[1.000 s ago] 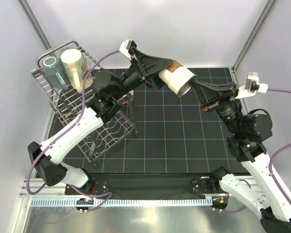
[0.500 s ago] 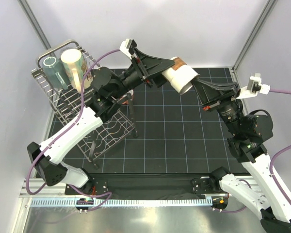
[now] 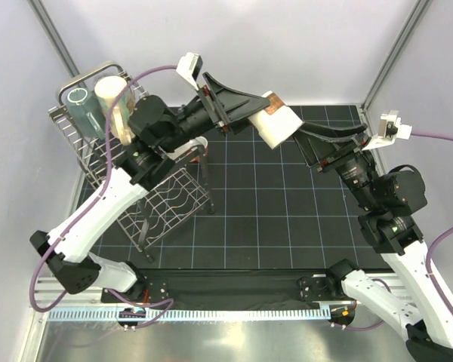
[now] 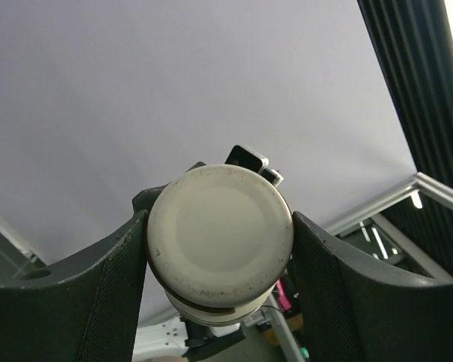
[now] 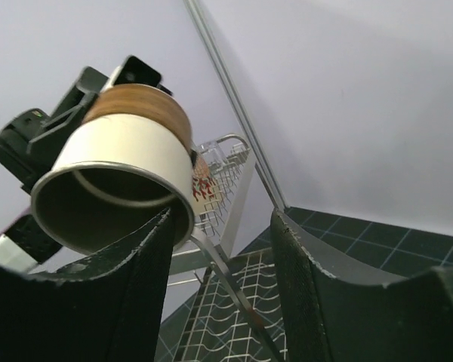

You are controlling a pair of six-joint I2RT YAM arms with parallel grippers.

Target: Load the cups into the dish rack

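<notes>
The small brown-based cup [image 3: 278, 122] hangs on its side in the air above the black gridded counter [image 3: 272, 219], well to the right of the dish rack [image 3: 83, 79]. Its brown base points toward the left arm and its open mouth toward the right arm.

The left gripper [image 3: 263, 111] is clamped on the base end. The left wrist view makes this plain: the round cream underside of the cup [image 4: 220, 230] fills the gap, and both fingers [image 4: 121, 271] press against its sides. The right wrist view shows the other end, looking into the dark mouth of the cup [image 5: 117, 181] with the brown band behind it. There the right gripper [image 5: 220, 226] has its fingers apart and nothing between them; the cup sits off beside its left finger. From above, the right gripper [image 3: 306, 138] lies just beside the rim.

The top view shows the grey-teal tumbler [image 3: 81, 105] and the cream mug [image 3: 113, 102], side by side at the far end of the rack. The right wrist view catches a patch of red-brown print [image 5: 202, 185] beside the rack's wires [image 5: 226, 166], too small to read.
</notes>
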